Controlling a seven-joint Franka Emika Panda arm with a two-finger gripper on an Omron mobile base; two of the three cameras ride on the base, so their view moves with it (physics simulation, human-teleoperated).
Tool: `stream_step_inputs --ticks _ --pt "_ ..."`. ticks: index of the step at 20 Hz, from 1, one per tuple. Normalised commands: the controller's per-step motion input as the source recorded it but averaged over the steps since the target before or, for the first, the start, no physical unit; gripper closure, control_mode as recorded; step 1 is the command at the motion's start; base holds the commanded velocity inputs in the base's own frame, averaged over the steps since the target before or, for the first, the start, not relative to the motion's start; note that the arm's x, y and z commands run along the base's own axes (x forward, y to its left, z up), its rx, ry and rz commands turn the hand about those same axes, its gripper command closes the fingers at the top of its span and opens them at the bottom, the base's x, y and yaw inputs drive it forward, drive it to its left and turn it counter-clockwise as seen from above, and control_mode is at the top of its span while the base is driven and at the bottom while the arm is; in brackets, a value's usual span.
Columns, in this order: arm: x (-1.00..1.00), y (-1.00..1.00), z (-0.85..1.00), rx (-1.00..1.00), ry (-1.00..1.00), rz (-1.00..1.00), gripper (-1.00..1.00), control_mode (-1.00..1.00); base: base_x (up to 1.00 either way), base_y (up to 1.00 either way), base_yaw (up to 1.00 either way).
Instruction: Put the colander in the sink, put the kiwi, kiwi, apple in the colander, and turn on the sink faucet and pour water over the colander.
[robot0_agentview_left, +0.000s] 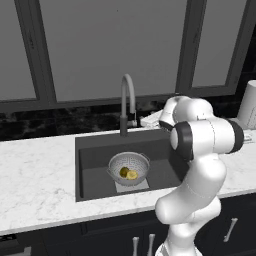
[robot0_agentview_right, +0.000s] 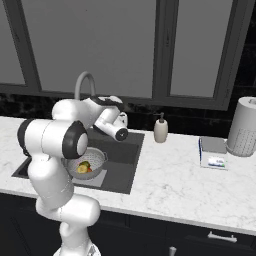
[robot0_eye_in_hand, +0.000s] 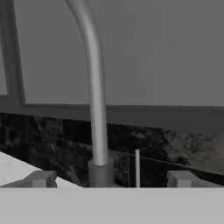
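Faucet stem straight ahead of gripper; thin lever upright between spread jaws, right of stem; colander in sink.

A: What sits on the white marble counter?

B: A cream soap dispenser stands near the back edge. Further right lies a flat grey kitchen scale with a small display, and just beside it, at the far right, a tall light-grey perforated cylinder stands upright.

A: And around it?

B: Dark cabinets with pale handles run below. A black speckled backsplash lines the wall, under large grey windows in dark frames.
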Motion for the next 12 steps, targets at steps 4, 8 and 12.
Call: stream_step_inputs --ticks 4,8,12 --pt "0.33 0.21 -0.18 0.09 0.0 0.0 -1.0 -1.0 0.0 0.0 0.0" --pt "0.37 0.3 -0.22 0.07 0.0 0.0 -1.0 -1.0 0.0 0.0 0.0" --pt "0.36 0.18 -0.28 0.01 0.0 0.0 -1.0 -1.0 0.0 0.0 0.0"
